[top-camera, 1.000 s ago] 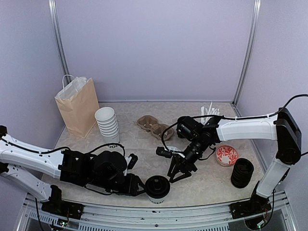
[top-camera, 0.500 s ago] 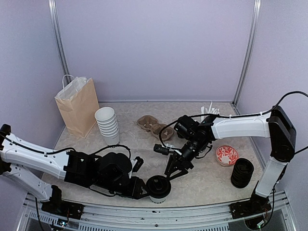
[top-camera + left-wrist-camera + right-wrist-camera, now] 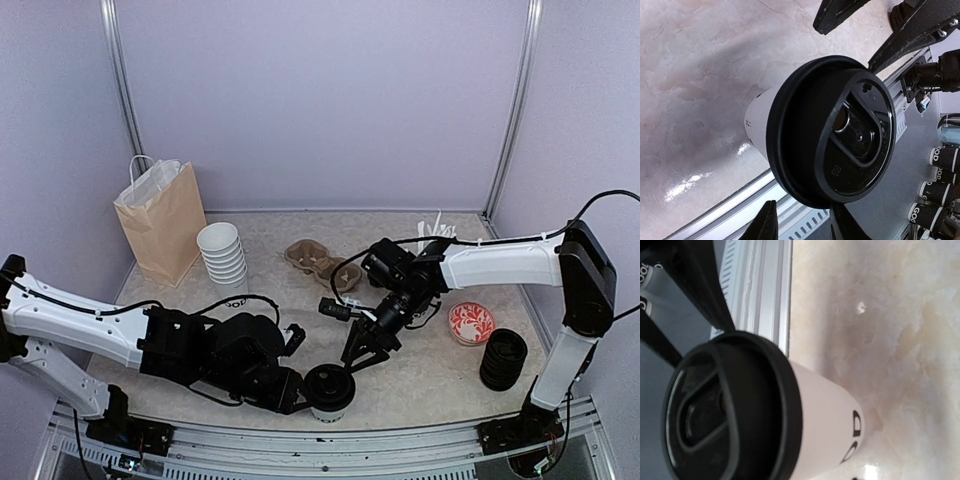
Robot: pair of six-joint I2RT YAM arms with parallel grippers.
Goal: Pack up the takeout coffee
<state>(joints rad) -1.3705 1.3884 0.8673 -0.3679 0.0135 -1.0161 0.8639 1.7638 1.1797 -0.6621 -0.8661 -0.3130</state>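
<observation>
Top external: right gripper (image 3: 363, 360) half-open, empty, near coffee cup (image 3: 328, 386)

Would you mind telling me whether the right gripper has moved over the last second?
Yes. The right gripper has shifted slightly left, away from the red patterned dish and nearer the lidded cup.

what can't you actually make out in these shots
- Lettering on the cup: right wrist view, cut off by the bottom edge; too small from above.
- Whether the left gripper touches the cup: top view, the left arm blocks the contact spot.
- What is in the paper bag: top view, its front wall hides it.
- Cup's contents: every view, the lid covers them.
</observation>
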